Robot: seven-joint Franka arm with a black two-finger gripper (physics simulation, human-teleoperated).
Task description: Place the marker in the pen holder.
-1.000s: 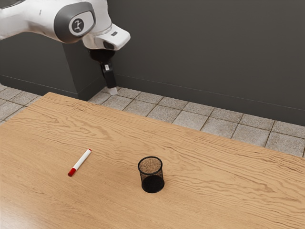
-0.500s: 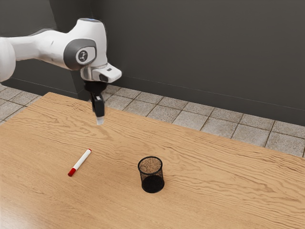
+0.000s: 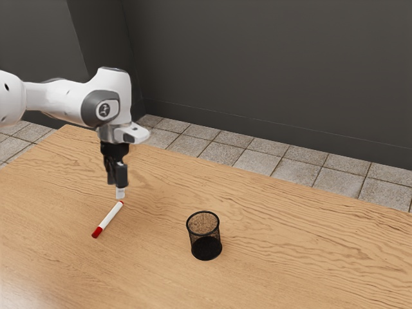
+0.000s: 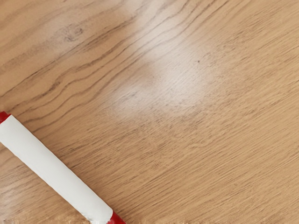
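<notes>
Reading the exterior view from its left, we log the white arm (image 3: 56,98) first, entering at that edge and reaching across the wooden table (image 3: 290,257). Next comes the marker (image 3: 109,218), lying flat on the wood, slanted, with a white barrel, a longer red cap at the end toward the exterior view's left and a short red tip at the other. Just beside that tip, in the exterior view, we find the black gripper (image 3: 120,192), pointing down, its pale lower part near the marker. Its state: we cannot tell whether it is spread or pressed together. Further toward the exterior view's right we record the pen holder (image 3: 205,239), a round black mesh cup standing upright on the table, well apart from both marker and gripper. Behind the table we note a dark grey wall (image 3: 270,71) and, between the two, a floor of pale tiles (image 3: 309,170). In the wrist view we see the marker's white barrel crossing the wood grain, red at either end, near a bright sheen on the tabletop.
</notes>
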